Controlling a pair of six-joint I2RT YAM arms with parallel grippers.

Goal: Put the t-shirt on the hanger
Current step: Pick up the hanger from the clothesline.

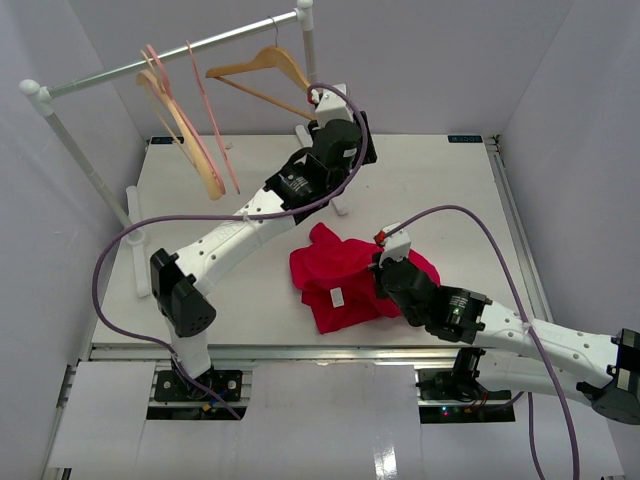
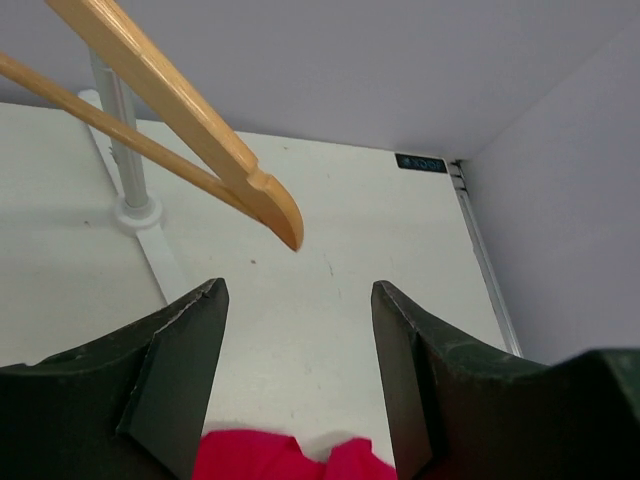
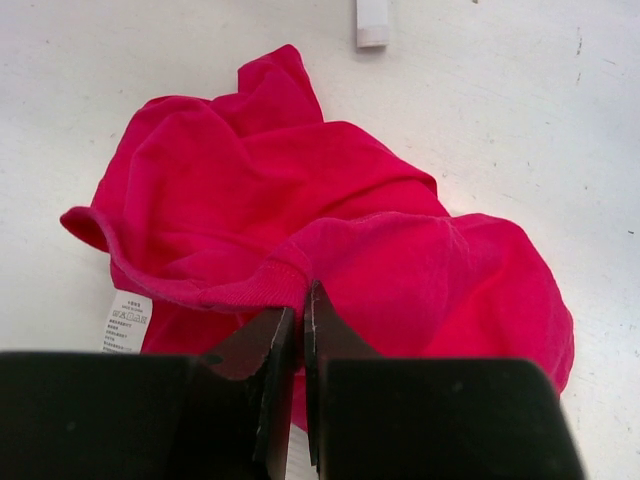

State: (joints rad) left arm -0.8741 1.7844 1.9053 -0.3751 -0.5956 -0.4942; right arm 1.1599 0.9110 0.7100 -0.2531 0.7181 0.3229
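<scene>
The red t-shirt (image 1: 335, 275) lies crumpled on the white table, its white label (image 3: 127, 322) facing up. My right gripper (image 3: 303, 295) is shut on the shirt's ribbed edge at the near side of the heap; in the top view it sits at the shirt's right side (image 1: 385, 265). The wooden hanger (image 1: 262, 68) hangs by its hook from the rail. My left gripper (image 2: 298, 300) stands open just below and in front of the hanger's right end (image 2: 285, 215), holding nothing. A strip of red cloth (image 2: 280, 458) shows under its fingers.
A white rail (image 1: 170, 55) on two posts spans the back left, with thin pink hangers (image 1: 205, 125) and a thick pale wooden hanger (image 1: 190, 150) on it. The right post and foot (image 2: 135, 210) stand behind the left gripper. Grey walls enclose the table.
</scene>
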